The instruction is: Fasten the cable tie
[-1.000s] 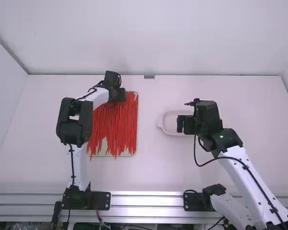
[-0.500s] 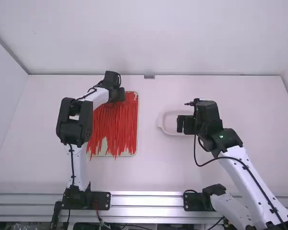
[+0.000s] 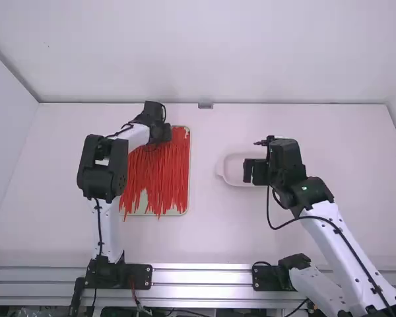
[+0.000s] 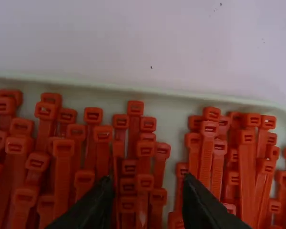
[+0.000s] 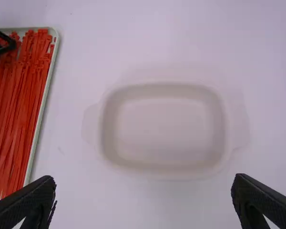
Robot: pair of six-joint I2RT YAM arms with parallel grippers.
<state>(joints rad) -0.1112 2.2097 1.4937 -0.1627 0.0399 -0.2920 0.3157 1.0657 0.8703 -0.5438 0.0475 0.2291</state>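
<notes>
1. The left hand (image 3: 160, 131) sits a tiny bit lower in the high view than it did a second ago. The right arm has not moved.
2. The red cable ties (image 3: 158, 175) lie in a pile on a flat tray (image 3: 187, 198), in the left middle of the high view.
3. Their long way runs up and down the picture. The square heads are at the top end, and the thin tails point down and fan a little to the lower left.
4. The left hand (image 4: 147, 179) hangs just over the heads at the top end of the tray. Its two black fingers are partly open and grip nothing.
5. In the left wrist view, the tie (image 4: 62, 143) heads are small plastic blocks, each with a little slot. They are packed side by side near the pale tray rim (image 4: 157, 93).
6. The right hand (image 3: 251, 170) hangs over a white dish (image 3: 230, 168), right of the middle.
7. In the right wrist view, the right hand (image 5: 143, 177) is wide open and holds nothing.
8. The dish (image 5: 164, 129) is smooth with round corners and a small handle at each end. It sits well apart from the ties (image 5: 14, 95) and the tray's edge (image 5: 40, 129).
9. The surface (image 3: 284, 132) is plain white and smooth.
</notes>
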